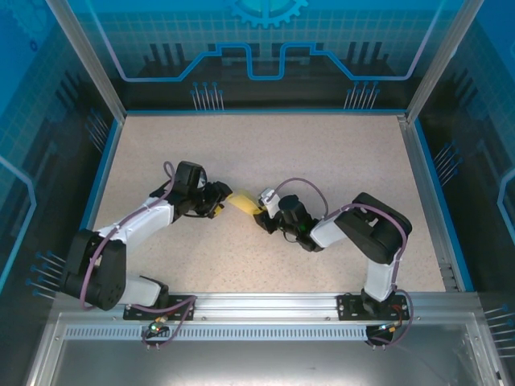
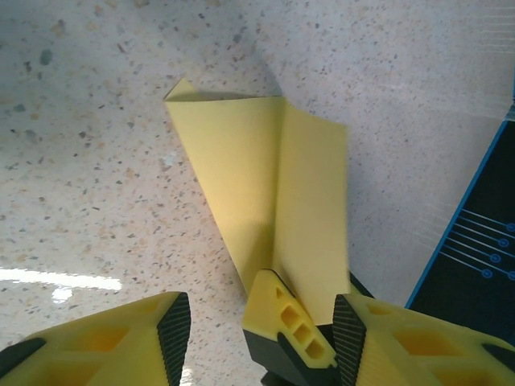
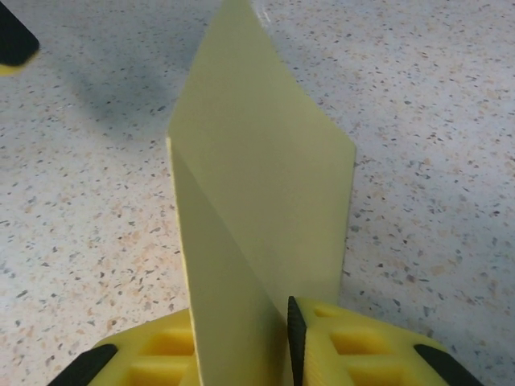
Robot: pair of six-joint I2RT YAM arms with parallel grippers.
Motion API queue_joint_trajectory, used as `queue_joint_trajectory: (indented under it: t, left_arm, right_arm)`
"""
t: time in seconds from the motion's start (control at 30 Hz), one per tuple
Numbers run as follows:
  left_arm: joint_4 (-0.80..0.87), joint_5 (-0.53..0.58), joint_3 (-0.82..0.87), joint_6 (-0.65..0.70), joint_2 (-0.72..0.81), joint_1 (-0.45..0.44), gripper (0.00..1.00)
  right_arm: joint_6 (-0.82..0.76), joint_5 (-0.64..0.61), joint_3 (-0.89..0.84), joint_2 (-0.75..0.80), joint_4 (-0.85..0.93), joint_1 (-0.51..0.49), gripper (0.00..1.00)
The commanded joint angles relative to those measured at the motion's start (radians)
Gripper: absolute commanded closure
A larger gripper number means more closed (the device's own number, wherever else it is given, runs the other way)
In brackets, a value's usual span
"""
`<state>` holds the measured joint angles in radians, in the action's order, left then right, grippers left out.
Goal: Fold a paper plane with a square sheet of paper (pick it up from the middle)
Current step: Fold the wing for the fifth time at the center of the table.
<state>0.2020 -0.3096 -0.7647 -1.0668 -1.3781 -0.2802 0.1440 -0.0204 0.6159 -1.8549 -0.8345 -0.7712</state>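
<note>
Surface (image 1: 322,153): flat, speckled beige with dark flecks, glare patches. Edges: blue strip (image 1: 265,111) along left, far, right; metal rail (image 1: 265,304) along near. Folded paper (image 1: 244,203) over middle, shadow on surface beneath; whether paper touches surface cannot be told.

The paper (image 3: 257,177) is cut off at the right wrist view's top, its base hidden in the right hand (image 3: 241,350).

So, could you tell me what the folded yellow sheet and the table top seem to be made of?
The folded sheet: thin matte paper, judging by its crisp creases and pale-yellow faces. The table top: a smooth, speckled beige surface, perhaps laminate or stone composite; light glints on it.
</note>
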Motion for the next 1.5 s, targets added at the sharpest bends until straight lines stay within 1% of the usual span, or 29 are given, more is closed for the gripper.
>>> queue_joint_trajectory:
  t: [0.0, 0.1, 0.2, 0.23, 0.33, 0.43, 0.63, 0.87, 1.03, 1.23, 1.33, 1.47]
  left_arm:
    - [-0.001, -0.012, 0.025, 0.031, -0.010, 0.003, 0.46]
    - [-0.009, -0.016, 0.036, 0.034, -0.016, 0.003, 0.46]
    - [-0.029, -0.019, 0.052, 0.028, -0.026, 0.003, 0.51]
    - [-0.041, -0.024, 0.057, 0.025, -0.036, 0.001, 0.53]
    - [-0.082, -0.043, 0.066, 0.027, -0.078, 0.000, 0.67]
    - [-0.171, -0.072, 0.070, 0.024, -0.125, -0.002, 0.76]
    - [-0.263, -0.084, 0.035, 0.009, -0.229, -0.015, 0.85]
    - [-0.327, -0.105, -0.030, 0.005, -0.353, -0.029, 0.89]
    - [-0.352, -0.108, -0.031, 0.007, -0.365, -0.032, 0.90]
    - [-0.267, -0.070, -0.060, 0.018, -0.401, -0.036, 0.94]
    - [-0.245, -0.065, -0.069, 0.017, -0.425, -0.040, 0.96]
    - [-0.227, -0.056, -0.068, 0.011, -0.437, -0.045, 0.98]
  right_arm:
    - [0.031, 0.048, 0.005, 0.029, 0.024, 0.008, 0.73]
    - [0.032, 0.048, 0.007, 0.029, 0.028, 0.007, 0.70]
    - [0.034, 0.049, 0.013, 0.025, 0.031, 0.008, 0.71]
    - [0.034, 0.051, 0.012, 0.024, 0.032, 0.008, 0.73]
    - [0.038, 0.054, 0.017, 0.019, 0.032, 0.007, 0.76]
    - [0.039, 0.055, 0.018, 0.012, 0.031, 0.008, 0.77]
    - [0.036, 0.056, 0.023, 0.003, 0.027, 0.009, 0.78]
    - [0.024, 0.062, 0.028, 0.002, 0.035, 0.008, 0.78]
    - [0.018, 0.065, 0.033, 0.004, 0.045, 0.007, 0.78]
    - [0.019, 0.060, 0.034, 0.008, 0.044, 0.007, 0.78]
    - [0.022, 0.061, 0.035, 0.022, 0.059, 0.008, 0.74]
    - [0.023, 0.032, 0.029, 0.047, 0.069, 0.002, 0.70]
